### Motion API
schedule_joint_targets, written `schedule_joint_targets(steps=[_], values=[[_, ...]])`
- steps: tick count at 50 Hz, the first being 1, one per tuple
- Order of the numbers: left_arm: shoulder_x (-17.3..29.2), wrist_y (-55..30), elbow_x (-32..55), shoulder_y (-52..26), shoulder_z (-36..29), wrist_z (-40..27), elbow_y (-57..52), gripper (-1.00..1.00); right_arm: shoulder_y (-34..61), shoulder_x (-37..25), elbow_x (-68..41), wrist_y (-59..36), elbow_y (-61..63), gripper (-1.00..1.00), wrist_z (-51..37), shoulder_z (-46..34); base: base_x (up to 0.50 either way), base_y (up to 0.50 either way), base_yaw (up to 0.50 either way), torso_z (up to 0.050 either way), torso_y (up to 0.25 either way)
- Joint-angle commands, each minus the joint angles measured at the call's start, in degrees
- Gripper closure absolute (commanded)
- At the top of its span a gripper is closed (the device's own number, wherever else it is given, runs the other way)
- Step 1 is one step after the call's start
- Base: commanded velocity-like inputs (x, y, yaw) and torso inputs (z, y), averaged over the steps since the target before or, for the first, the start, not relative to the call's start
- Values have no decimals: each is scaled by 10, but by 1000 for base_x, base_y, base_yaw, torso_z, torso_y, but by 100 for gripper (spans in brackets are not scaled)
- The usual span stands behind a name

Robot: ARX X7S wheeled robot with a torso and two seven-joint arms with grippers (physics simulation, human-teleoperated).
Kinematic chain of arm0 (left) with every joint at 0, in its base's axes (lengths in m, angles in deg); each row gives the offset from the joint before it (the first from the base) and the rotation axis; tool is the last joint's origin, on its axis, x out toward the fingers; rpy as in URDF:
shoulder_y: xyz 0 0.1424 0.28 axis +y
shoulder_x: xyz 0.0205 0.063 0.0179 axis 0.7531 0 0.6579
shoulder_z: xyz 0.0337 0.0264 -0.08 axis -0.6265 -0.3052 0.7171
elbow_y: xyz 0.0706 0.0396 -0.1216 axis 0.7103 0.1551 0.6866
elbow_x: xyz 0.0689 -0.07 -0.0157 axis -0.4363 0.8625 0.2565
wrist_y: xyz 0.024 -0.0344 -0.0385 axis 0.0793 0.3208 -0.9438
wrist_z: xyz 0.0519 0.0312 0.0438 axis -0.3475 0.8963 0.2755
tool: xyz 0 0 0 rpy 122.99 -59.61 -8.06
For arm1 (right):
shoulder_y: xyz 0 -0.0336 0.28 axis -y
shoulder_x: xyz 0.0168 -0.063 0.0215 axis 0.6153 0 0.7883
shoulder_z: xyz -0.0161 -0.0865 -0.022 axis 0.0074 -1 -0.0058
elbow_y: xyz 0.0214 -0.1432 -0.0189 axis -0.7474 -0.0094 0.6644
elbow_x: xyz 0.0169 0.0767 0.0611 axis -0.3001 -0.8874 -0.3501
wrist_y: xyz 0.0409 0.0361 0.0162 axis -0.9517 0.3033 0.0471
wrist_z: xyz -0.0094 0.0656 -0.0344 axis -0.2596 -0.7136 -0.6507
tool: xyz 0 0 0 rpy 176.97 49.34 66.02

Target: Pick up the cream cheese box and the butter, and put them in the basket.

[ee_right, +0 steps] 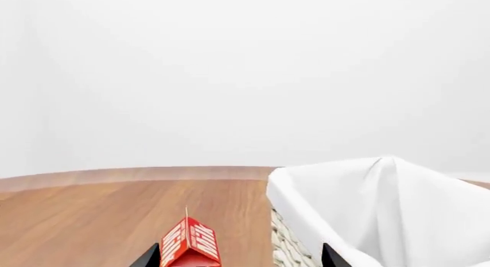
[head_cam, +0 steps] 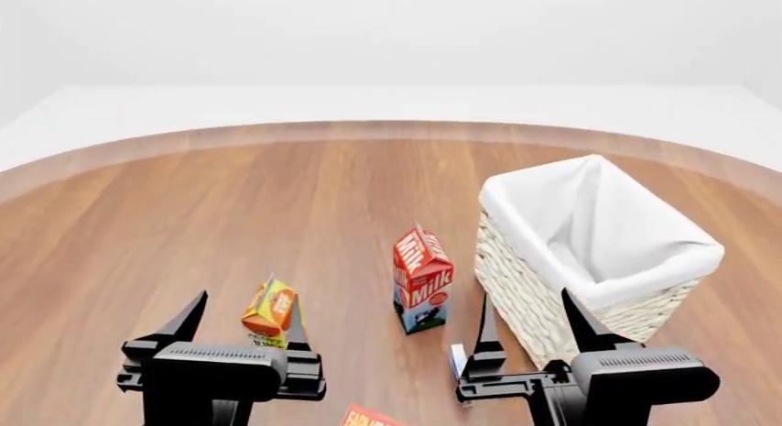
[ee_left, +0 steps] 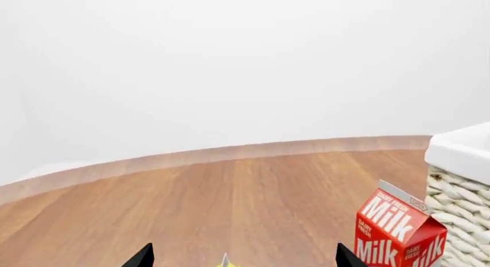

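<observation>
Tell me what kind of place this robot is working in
Likely a bare simulated tabletop scene: a round wooden table against blank white walls, holding grocery items such as a milk carton and a wicker basket.

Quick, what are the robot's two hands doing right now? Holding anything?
Left end effector: open, holding nothing; the orange juice carton stands beyond its fingers, ungripped.
Right end effector: open, holding nothing, close to the basket.

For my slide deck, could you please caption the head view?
Both open tools, left and right, hover before the basket, milk carton and juice carton.
</observation>
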State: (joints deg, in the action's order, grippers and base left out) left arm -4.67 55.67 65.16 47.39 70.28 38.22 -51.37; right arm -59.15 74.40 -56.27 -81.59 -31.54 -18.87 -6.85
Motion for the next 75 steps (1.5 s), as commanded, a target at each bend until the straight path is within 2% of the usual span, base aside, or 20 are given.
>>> schedule_joint_targets(steps=[1, 20, 32, 43, 47, 64, 66, 70, 75], values=[[2, 1, 3, -2, -1, -3, 2, -100, 0, -4, -5, 8, -1, -100, -2, -1, 387, 0, 0, 0, 0], [8, 2, 9, 0, -2, -9, -3, -100, 26, -8, -14, -64, 27, -100, -27, -11, 28, 0, 0, 0, 0], [12, -6, 11, 0, -2, -15, -16, -100, 90, -5, -9, -162, 32, -100, -49, -34, 0, 0, 0, 0, 0], [16, -5, 14, 3, -1, -19, -20, -100, 152, 4, -33, -264, 48, -100, -65, -43, 0, 0, 0, 0, 0], [17, -5, 15, 4, -1, -20, -23, -100, 185, 7, -17, -340, 51, -100, -95, -64, 0, 0, 0, 0, 0], [21, -5, 17, 2, -3, -26, -25, -100, 256, 23, -44, -519, 69, -100, -115, -99, 0, 0, 0, 0, 0], [21, -5, 18, 2, -3, -26, -25, -100, 266, 31, -68, -563, 69, -100, -104, -86, 0, 0, 0, 0, 0], [22, -8, 20, 2, -4, -27, -27, -100, 271, 37, -72, -575, 71, -100, -107, -83, 0, 0, 0, 0, 0], [24, -6, 21, 2, -5, -28, -27, -100, 282, 68, -111, -650, 65, -100, -101, -34, 0, 0, 0, 0, 0]])
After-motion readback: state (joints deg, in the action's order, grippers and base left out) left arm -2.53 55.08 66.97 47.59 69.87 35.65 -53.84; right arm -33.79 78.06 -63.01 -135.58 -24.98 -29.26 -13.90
